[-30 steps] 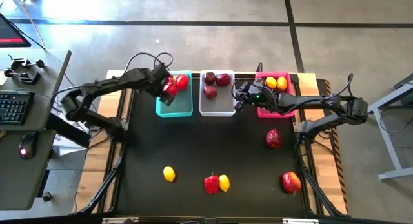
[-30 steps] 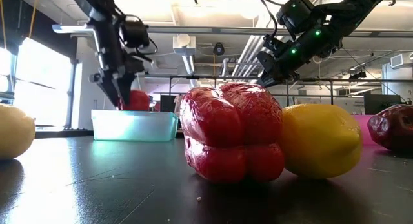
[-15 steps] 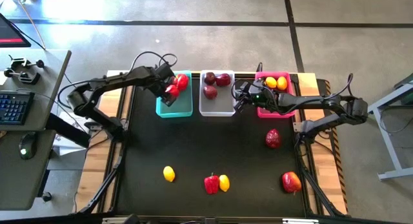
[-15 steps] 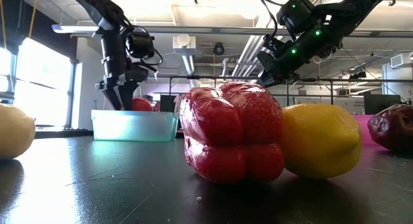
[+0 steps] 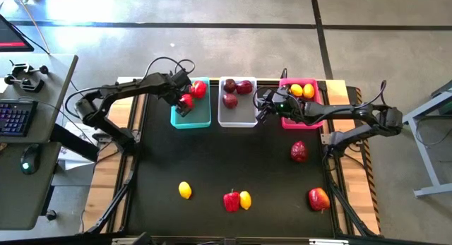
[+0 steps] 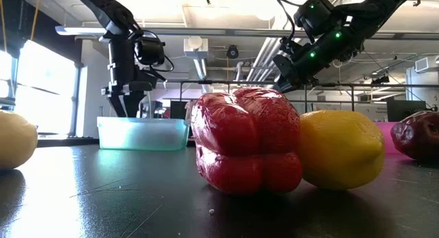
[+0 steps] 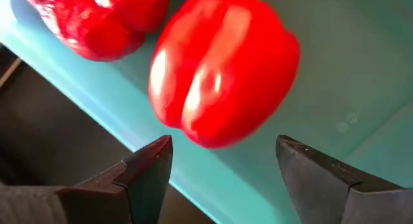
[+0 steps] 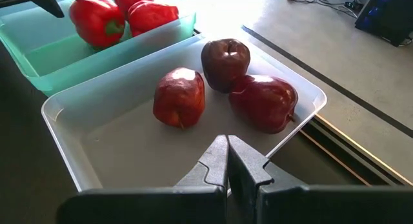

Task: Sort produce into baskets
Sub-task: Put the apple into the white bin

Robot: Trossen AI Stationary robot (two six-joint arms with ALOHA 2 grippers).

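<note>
My left gripper (image 5: 181,97) is open over the teal bin (image 5: 192,115). A red pepper (image 7: 222,62) lies just beyond its spread fingers, clear of both, next to another pepper (image 7: 97,20) in the bin. My right gripper (image 8: 227,153) is shut and empty above the near right edge of the white bin (image 5: 237,115), which holds three maroon fruits (image 8: 180,98). The pink bin (image 5: 300,116) holds two lemons (image 5: 302,91). On the table lie a lemon (image 5: 185,190), a pepper (image 5: 231,200) touching a lemon (image 5: 245,199), a maroon fruit (image 5: 299,151) and a red fruit (image 5: 318,199).
The three bins stand in a row along the table's far edge. The middle of the black table (image 5: 233,157) between the bins and the loose produce is bare. A desk with a keyboard (image 5: 14,118) stands beyond the table's left edge.
My left gripper has let go of the red pepper, which has dropped from above the teal bin's rim down into the bin. The gripper has turned more upright over the bin. My right arm has kept still.
</note>
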